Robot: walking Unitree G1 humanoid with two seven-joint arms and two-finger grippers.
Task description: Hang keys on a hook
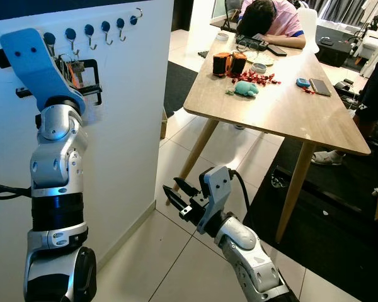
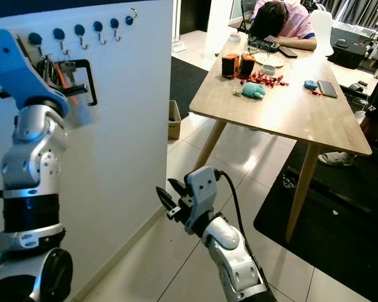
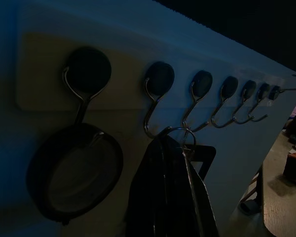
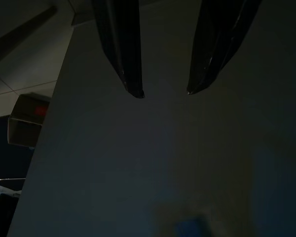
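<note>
A row of blue-capped metal hooks [image 1: 91,34] runs along the top of the white wall panel [image 1: 132,126]. My left gripper [image 1: 75,72] is raised against that row, just below the hooks. In the left wrist view its black fingers [image 3: 163,197] are pressed together on a key ring [image 3: 186,137] with a black tag [image 3: 207,154]. The ring sits at the lower curve of the second hook [image 3: 155,123]; I cannot tell whether it is over the tip. My right gripper [image 1: 176,198] is low by the wall's corner, open, with nothing between its fingers [image 4: 123,59].
A round dark loop [image 3: 74,173] hangs from the first hook. To the right stands a wooden table [image 1: 283,107] with small items on it and a person [image 1: 271,22] slumped at its far end. Another person's legs [image 1: 372,100] stand at the right edge. A small box [image 1: 164,123] sits by the wall.
</note>
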